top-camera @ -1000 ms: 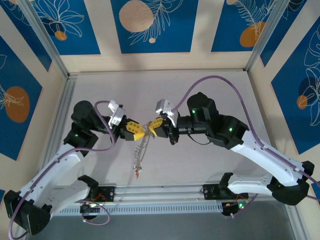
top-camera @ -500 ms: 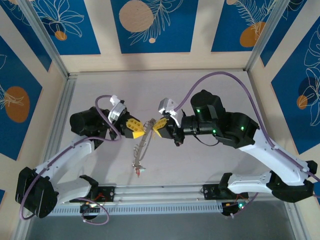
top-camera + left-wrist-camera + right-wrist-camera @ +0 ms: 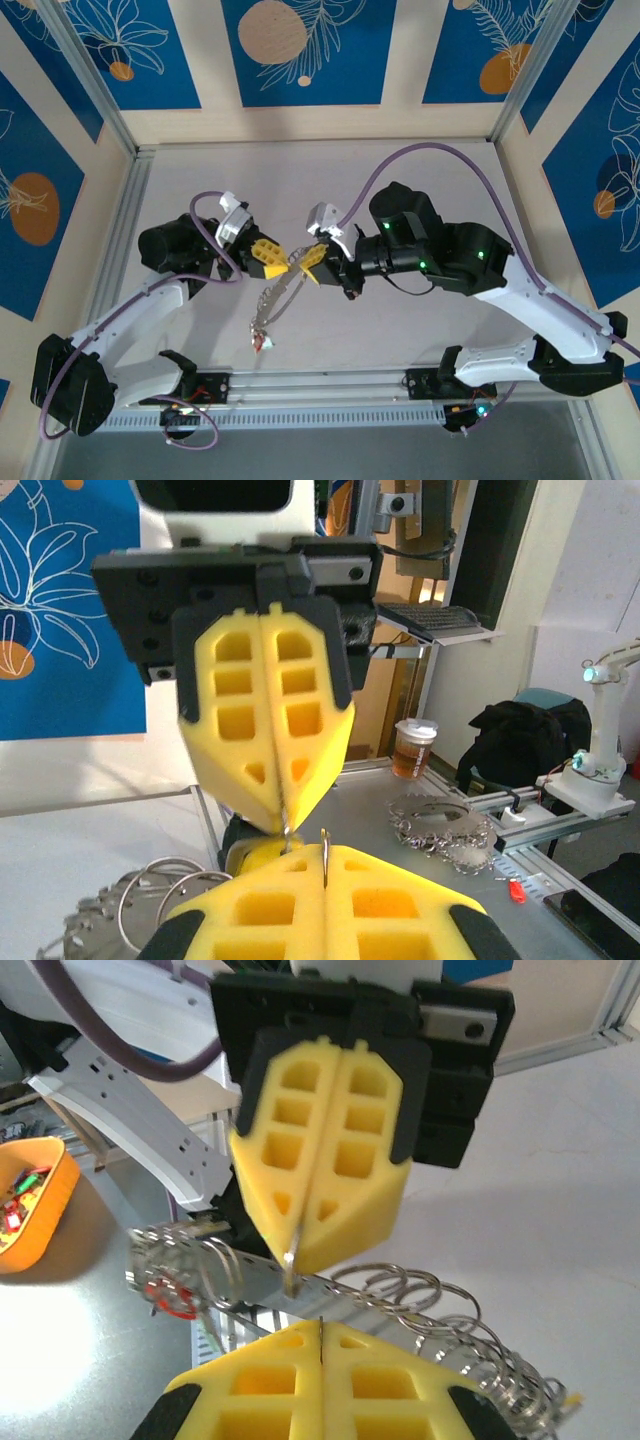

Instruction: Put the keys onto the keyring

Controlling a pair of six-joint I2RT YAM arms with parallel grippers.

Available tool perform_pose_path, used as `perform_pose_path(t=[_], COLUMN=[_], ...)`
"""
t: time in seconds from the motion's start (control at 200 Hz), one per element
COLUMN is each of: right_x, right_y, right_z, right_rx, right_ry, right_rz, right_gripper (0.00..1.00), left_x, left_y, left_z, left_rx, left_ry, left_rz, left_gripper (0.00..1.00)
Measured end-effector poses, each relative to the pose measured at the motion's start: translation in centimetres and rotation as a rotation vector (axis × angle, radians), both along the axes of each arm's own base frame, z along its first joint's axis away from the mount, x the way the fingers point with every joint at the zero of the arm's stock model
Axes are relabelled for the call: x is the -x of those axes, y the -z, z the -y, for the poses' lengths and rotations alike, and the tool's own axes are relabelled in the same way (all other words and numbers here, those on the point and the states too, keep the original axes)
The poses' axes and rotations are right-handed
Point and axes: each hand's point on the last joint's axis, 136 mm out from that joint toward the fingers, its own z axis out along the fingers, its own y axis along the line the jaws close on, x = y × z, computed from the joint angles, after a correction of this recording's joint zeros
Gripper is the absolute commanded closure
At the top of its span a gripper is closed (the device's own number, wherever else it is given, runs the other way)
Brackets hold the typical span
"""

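My left gripper (image 3: 280, 260) and right gripper (image 3: 305, 266), tip to tip, each pinch the keyring (image 3: 275, 298); keys (image 3: 262, 340) cluster at its near end.

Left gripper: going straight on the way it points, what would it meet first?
The right gripper: its yellow tips face the left gripper almost nose to nose, both shut on the keyring wire. The gap looks tiny, though depth is unclear.

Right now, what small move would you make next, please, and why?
Probably ease the right end effector slightly away from the left end effector: both are shut on the thin keyring, tips almost touching, with keys dangling from it, so a gentle pull might open a gap for threading.
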Motion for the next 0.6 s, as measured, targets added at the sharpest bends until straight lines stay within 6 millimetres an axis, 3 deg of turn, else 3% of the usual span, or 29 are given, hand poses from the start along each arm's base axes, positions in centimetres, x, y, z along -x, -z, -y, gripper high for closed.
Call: perform_pose_path(t=[0.25, 0.6], right_x=[0.5, 0.7], right_y=[-0.8, 0.5], right_z=[-0.2, -1.7], right_rx=[-0.008, 0.054], right_ry=[0.002, -0.006], right_rz=[0.012, -0.006], right_gripper=[1.00, 1.00], left_x=[0.3, 0.4], left_y=[0.1, 0.9], left_z=[-0.2, -0.3], left_rx=[0.004, -0.012], left_ry=[-0.026, -0.063], left_rz=[0.026, 0.035], left_gripper=[1.00, 1.00])
